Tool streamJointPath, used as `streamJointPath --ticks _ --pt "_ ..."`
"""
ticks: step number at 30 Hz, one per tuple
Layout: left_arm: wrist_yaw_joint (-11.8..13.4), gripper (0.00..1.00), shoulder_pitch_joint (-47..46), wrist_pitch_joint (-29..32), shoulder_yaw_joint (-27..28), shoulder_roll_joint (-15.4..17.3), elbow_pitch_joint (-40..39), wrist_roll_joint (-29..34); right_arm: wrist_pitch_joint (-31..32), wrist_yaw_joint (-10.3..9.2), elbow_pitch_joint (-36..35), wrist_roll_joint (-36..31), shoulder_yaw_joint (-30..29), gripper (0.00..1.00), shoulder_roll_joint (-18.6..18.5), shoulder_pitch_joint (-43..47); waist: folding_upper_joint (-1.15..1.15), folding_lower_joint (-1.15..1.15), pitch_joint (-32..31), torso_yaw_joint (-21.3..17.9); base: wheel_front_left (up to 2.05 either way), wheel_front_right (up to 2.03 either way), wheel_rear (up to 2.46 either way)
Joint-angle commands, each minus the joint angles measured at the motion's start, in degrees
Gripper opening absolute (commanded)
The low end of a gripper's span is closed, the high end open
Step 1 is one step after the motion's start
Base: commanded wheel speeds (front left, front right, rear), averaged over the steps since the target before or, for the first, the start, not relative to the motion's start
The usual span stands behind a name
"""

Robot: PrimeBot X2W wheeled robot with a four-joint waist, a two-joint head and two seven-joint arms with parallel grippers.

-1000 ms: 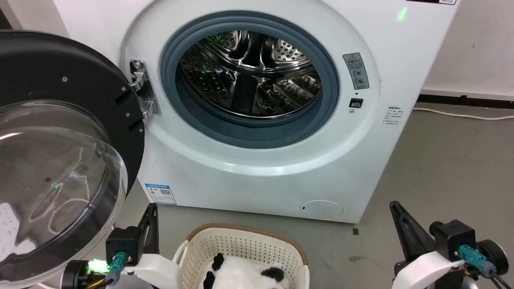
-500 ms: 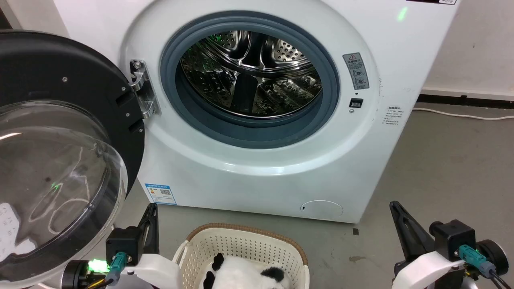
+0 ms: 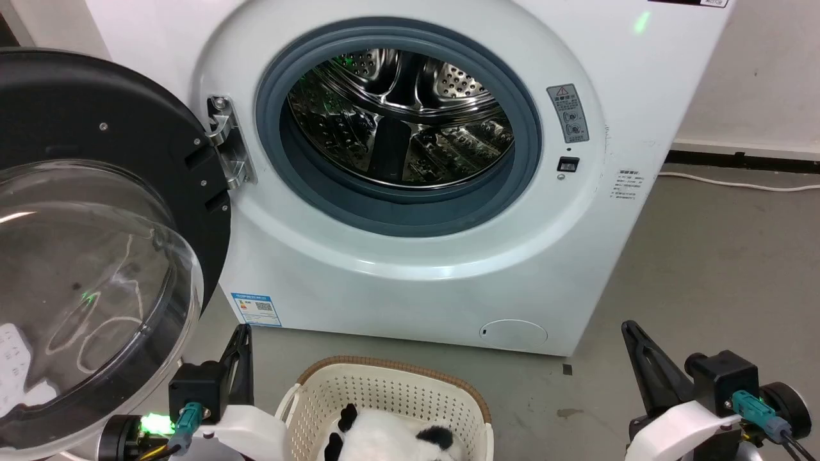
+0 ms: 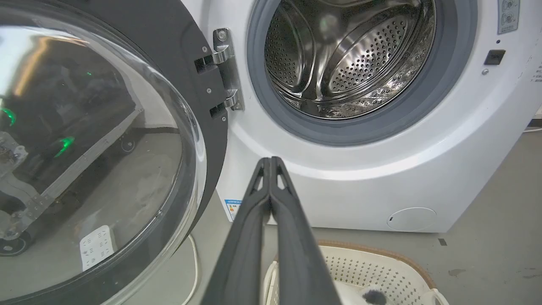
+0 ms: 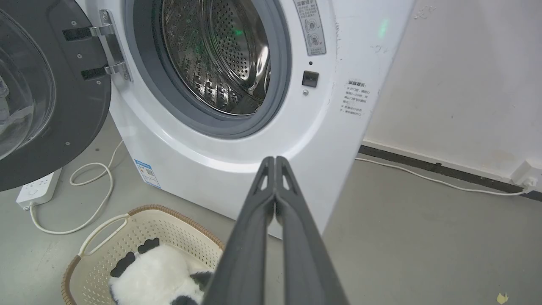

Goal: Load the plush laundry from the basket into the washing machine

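On the floor [image 3: 705,269] before the washing machine [image 3: 448,282], the basket [image 3: 384,387] stands just below the open port. The plush panda toy [image 5: 156,271] lies inside it. The left gripper [image 4: 271,161] and right gripper [image 5: 275,160] flank the basket, each with its fingers pressed together and holding nothing. Loading has not begun.

Risks, as judged:
- The fluffy pile may slip from a shallow pinch.
- The toy nearly fills the basket and may drag the light basket up with it.
- The toy may catch on the grey door ring [image 3: 397,214] and hang half out of the drum [image 3: 397,121].

Clearance:
- The dome door [image 3: 96,256] stands wide open close beside the left arm, limiting swing there.
- The right side offers open floor.
- A power strip [image 5: 38,190] and cable [image 5: 111,186] lie beneath the door.
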Motion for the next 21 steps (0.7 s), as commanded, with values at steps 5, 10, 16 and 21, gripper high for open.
streamJointPath --ticks 5,10,16,21 --pt "-0.2 0.00 -0.9 0.0 0.0 0.0 -0.2 0.1 0.0 -0.05 -0.2 -0.4 -0.1 0.00 0.2 -0.7 0.00 0.00 0.0 0.0 0.00 0.00 0.00" --pt "-0.2 0.00 -0.9 0.0 0.0 0.0 -0.2 0.1 0.0 -0.05 -0.2 -0.4 -0.1 0.00 0.2 -0.7 0.00 0.00 0.0 0.0 0.00 0.00 0.00" --pt "-0.2 0.00 -0.9 0.0 0.0 0.0 -0.2 0.1 0.0 -0.05 -0.2 -0.4 -0.1 0.00 0.2 -0.7 0.00 0.00 0.0 0.0 0.00 0.00 0.00" --pt "-0.2 0.00 -0.9 0.0 0.0 0.0 -0.2 0.1 0.0 -0.05 -0.2 -0.4 -0.1 0.00 0.2 -0.7 0.00 0.00 0.0 0.0 0.00 0.00 0.00"
